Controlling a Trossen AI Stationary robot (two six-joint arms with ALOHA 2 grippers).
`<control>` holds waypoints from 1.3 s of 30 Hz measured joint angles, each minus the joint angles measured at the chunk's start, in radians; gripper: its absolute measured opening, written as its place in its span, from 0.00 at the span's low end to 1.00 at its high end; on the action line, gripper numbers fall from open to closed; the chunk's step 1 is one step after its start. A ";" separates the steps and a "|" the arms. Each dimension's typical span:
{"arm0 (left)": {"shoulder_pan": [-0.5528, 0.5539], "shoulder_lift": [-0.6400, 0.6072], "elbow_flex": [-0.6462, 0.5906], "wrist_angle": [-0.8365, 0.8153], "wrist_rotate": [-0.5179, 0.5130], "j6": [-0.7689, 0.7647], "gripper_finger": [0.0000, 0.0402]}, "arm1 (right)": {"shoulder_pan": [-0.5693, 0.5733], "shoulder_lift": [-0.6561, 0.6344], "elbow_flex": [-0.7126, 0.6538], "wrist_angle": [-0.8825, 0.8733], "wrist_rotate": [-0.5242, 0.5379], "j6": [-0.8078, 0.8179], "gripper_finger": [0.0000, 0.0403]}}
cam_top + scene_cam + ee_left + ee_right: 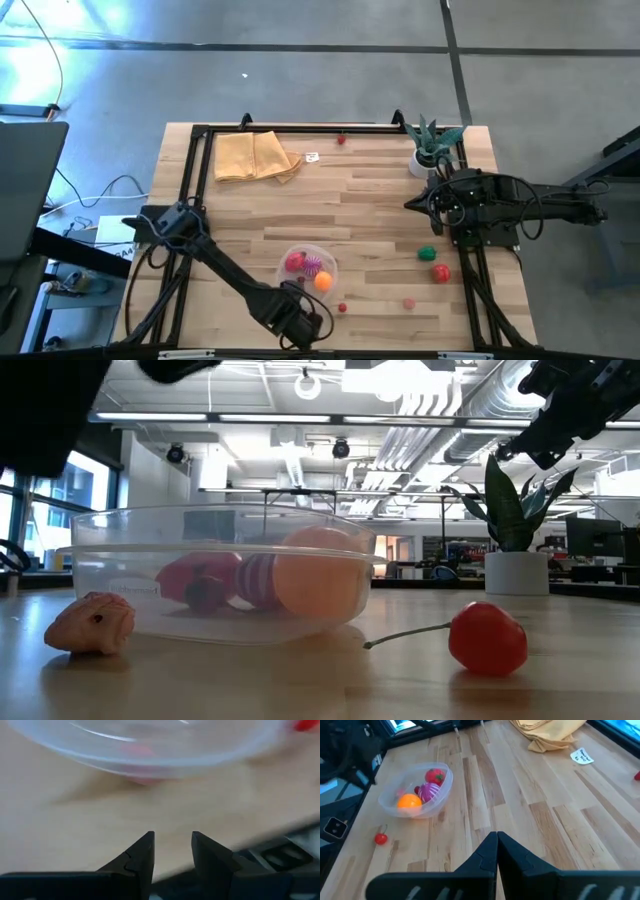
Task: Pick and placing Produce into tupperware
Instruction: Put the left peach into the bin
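Observation:
The clear tupperware [308, 262] stands on the table toward its near edge and holds a red piece, a striped magenta piece and an orange piece [410, 801]. Loose produce lies on the table: a small red cherry [487, 638] beside the container, a pinkish piece [90, 625], a green piece [427, 254], a red piece [441, 272], a pink piece [408, 302] and a small red one at the far edge [341, 139]. My left gripper [172, 845] is open and empty just nearside of the container. My right gripper [496, 842] is shut and empty, raised at the table's right side.
A folded yellow-tan cloth [255, 156] lies at the far left, with a small white label [582, 756] beside it. A green spiky plant in a white pot [430, 148] stands at the far right, close to my right arm. A black frame [190, 190] borders the table.

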 joint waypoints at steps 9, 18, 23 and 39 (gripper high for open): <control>0.000 0.036 0.000 -0.003 -0.024 -0.026 0.30 | 0.000 0.009 0.000 -0.004 0.000 0.000 0.00; 0.000 0.037 0.001 -0.024 -0.051 -0.045 0.30 | -0.001 0.008 0.000 -0.008 0.000 0.000 0.00; 0.003 0.059 0.001 -0.023 -0.066 -0.047 0.30 | 0.000 0.008 0.000 -0.010 0.000 0.000 0.00; 0.036 0.088 0.001 -0.031 -0.105 -0.041 0.30 | -0.001 0.008 0.000 -0.010 0.000 0.000 0.00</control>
